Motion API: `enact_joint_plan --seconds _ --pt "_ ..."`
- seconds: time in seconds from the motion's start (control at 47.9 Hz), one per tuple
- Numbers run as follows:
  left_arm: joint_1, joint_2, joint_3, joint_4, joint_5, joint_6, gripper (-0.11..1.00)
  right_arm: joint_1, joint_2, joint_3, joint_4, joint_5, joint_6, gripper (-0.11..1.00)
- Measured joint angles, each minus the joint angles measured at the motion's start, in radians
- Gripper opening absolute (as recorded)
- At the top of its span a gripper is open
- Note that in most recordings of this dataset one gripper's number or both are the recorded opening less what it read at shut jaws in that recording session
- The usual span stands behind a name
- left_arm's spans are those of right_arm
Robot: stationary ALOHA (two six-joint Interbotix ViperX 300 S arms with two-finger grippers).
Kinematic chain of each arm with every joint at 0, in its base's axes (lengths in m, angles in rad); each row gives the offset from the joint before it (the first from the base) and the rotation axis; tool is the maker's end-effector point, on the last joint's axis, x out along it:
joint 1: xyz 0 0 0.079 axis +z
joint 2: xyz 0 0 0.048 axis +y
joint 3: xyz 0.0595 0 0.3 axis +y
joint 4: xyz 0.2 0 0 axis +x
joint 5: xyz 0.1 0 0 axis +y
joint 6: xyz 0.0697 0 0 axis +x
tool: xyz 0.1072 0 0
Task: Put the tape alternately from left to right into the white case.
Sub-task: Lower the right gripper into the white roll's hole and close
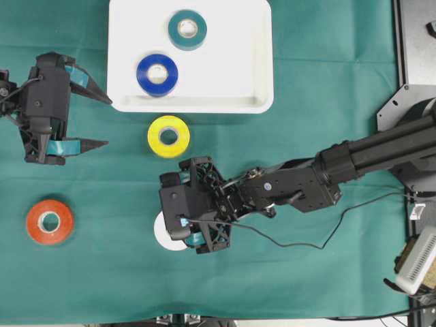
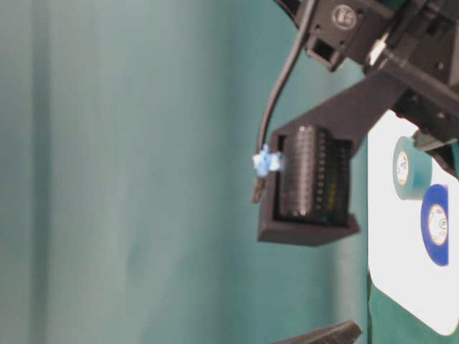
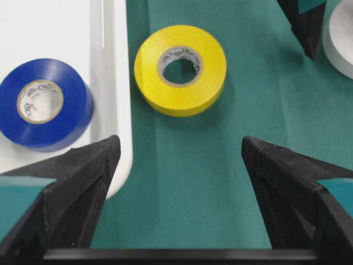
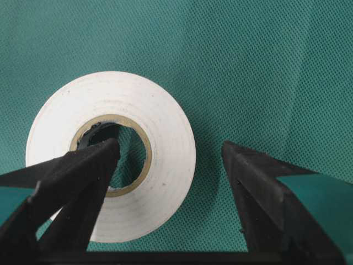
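Right pincer [image 4: 168,152]: wide apart, one finger over the white tape roll [image 4: 160,143] core, we see.
Risk: the closing outer finger may nudge the roll away.
Left pincer [image 3: 179,152]: wide, empty.

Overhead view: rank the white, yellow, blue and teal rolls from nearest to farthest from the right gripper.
1. White roll, right under the right gripper.
2. Yellow roll, on the cloth above it.
3. Blue roll, in the white case.
4. Teal roll, deepest in the case.
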Motion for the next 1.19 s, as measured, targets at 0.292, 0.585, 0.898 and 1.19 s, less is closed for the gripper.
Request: enact_joint_plan --seconds 0.292,0.585,0.898,1.19 --pt "0.0 0.0 0.0 0.0 0.0 0.0 0.61 -0.002 0.002 0.0 -0.002 -0.003 0.0 0.87" --pt "0.0 0.0 0.005 -0.002 0.002 0.0 0.61 -0.003 0.002 -0.003 -0.018 -0.002 -0.003 0.43" --pt "0.0 0.0 0.006 0.0 0.0 0.0 0.61 -0.005 -0.002 -0.003 -0.026 0.0 -0.005 0.25" --pt "0.0 0.0 0.005 -0.002 0.0 0.0 0.61 -0.005 -0.02 -0.002 -0.028 0.02 -0.006 0.25"
